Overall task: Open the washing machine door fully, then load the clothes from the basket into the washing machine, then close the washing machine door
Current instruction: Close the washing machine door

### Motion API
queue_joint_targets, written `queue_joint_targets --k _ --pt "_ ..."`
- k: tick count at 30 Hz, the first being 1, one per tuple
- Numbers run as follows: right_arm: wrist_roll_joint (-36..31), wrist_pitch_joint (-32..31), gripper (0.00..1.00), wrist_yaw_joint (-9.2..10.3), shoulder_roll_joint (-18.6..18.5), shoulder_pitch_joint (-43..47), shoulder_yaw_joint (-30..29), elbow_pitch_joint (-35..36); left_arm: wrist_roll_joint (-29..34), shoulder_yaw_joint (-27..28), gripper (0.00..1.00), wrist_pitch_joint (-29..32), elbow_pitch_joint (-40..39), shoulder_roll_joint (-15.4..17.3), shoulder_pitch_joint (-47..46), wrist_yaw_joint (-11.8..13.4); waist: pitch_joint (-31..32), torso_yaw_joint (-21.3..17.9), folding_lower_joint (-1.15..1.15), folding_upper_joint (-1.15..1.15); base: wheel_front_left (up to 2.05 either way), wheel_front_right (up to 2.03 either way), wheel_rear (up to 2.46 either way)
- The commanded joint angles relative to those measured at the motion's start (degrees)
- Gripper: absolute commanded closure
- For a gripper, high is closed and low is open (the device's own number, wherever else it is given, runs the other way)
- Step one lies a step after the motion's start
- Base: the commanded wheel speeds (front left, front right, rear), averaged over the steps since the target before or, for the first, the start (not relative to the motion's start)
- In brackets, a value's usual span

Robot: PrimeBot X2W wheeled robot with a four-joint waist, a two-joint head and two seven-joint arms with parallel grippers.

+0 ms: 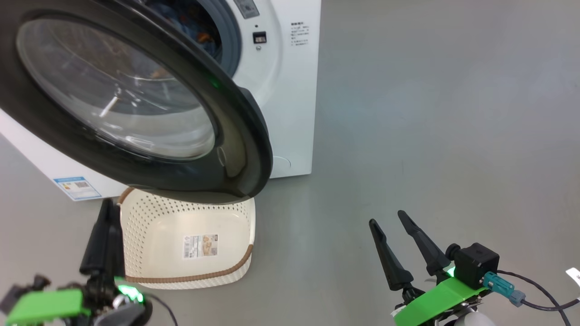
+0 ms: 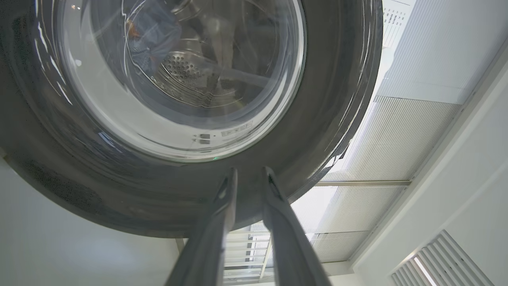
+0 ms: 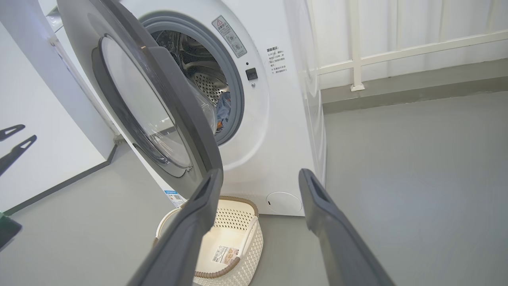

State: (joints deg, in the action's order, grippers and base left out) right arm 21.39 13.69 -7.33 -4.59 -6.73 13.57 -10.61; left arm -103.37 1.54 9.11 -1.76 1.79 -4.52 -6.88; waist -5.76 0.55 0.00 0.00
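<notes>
Unreadably small, the sticker (image 1: 200,246) inside the basket (image 1: 190,277); left end effector (image 2: 250,172) barely parted, right end effector (image 1: 386,217) wide apart.

Beyond the jaws of the left gripper (image 1: 107,203), the washing machine door (image 1: 131,99) runs off the top and left edges and hides the far rim of the basket (image 1: 136,235); the clothes (image 1: 199,28) are mostly hidden behind it.
</notes>
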Motion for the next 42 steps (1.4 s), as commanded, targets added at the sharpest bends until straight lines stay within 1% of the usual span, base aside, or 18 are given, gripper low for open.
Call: queue_joint_targets --k 1,2,3,6,7,9,11,15,18,20,21,26,29,34,38,42 --pt "0.7 0.6 0.00 -0.16 0.5 0.3 1.2 1.2 0.3 1.4 0.52 -0.8 -1.8 1.1 0.6 -0.6 0.6 0.4 0.00 0.00 0.00 0.00 0.00" --pt "0.7 0.6 0.00 -0.16 0.6 0.4 1.2 1.2 0.3 1.0 0.18 -1.2 -1.8 1.1 1.4 -0.6 0.8 0.5 0.00 0.00 0.00 0.00 0.00" --pt "0.7 0.6 0.00 -0.16 0.6 0.5 1.2 1.2 0.6 0.7 0.00 -1.5 -1.9 1.1 2.0 -0.6 0.9 0.6 0.00 0.00 0.00 0.00 0.00" --pt "0.6 0.7 0.00 -0.16 0.8 0.6 1.2 1.3 2.7 1.0 0.00 -4.4 -3.0 1.1 3.1 -0.6 1.2 0.8 0.00 0.00 0.00 0.00 0.00" --pt "0.5 0.7 0.00 -0.16 0.8 0.6 1.2 1.5 4.3 1.2 0.00 -5.7 -3.6 1.1 3.4 -0.6 1.2 0.9 0.00 0.00 0.00 0.00 0.00" --pt "0.4 0.8 0.00 -0.16 0.9 0.7 1.1 1.7 9.2 1.5 0.00 -8.7 -4.5 1.1 4.0 -0.6 1.4 0.9 0.00 0.00 0.00 0.00 0.00" --pt "0.2 0.8 0.00 -0.16 0.9 0.8 0.9 2.0 16.2 0.5 0.00 -11.5 -5.0 2.1 4.6 -0.6 1.3 1.0 0.00 0.00 0.00 0.00 0.00" --pt "-0.2 0.9 0.00 -0.16 1.0 0.5 0.4 2.6 27.6 -2.4 0.00 -20.1 -4.8 3.6 4.7 -0.6 0.6 1.3 0.00 0.00 0.00 0.00 0.00" --pt "-0.4 1.0 0.00 -0.16 0.9 0.8 0.2 2.7 36.1 -3.7 0.00 -23.4 -3.2 5.3 5.5 -0.6 1.1 1.2 0.00 0.00 0.00 0.00 0.00" --pt "-0.5 1.0 0.00 -0.16 0.9 1.1 0.3 2.6 42.7 -3.9 0.00 -24.0 -2.3 6.2 6.1 -0.6 1.4 0.9 0.00 0.00 0.00 0.00 0.00" --pt "-0.5 1.0 0.00 -0.16 0.9 1.1 0.3 2.6 42.7 -3.9 0.00 -24.0 -2.3 6.2 6.1 -0.6 1.4 0.9 0.00 0.00 0.00 0.00 0.00" --pt "-0.7 1.1 0.00 -0.16 1.0 1.5 0.3 2.9 58.9 1.8 0.00 -24.1 -3.5 3.3 7.1 -0.6 1.5 0.8 0.00 0.00 0.00 0.00 0.00" --pt "-0.9 1.1 0.00 -0.16 1.0 1.5 0.3 3.0 69.0 3.7 0.00 -24.1 -4.5 2.2 7.9 -0.6 1.6 0.7 0.00 0.00 0.00 0.00 0.00" --pt "-1.3 1.2 0.00 -0.16 1.0 1.7 0.1 3.3 83.1 3.6 0.00 -24.1 -5.0 1.6 9.7 -0.6 1.8 0.5 0.00 0.00 0.00 0.00 0.00" --pt "-1.9 1.2 0.00 -0.16 1.0 2.0 -0.2 3.8 90.3 3.9 0.00 -24.1 -5.2 1.3 11.1 -0.4 2.0 0.5 0.00 0.00 0.00 0.00 0.00" --pt "-2.6 1.2 0.00 -0.16 1.0 2.2 -0.3 4.2 93.6 3.3 0.00 -24.1 -4.2 1.1 12.4 0.8 2.4 0.5 0.00 0.00 0.00 0.00 0.00"
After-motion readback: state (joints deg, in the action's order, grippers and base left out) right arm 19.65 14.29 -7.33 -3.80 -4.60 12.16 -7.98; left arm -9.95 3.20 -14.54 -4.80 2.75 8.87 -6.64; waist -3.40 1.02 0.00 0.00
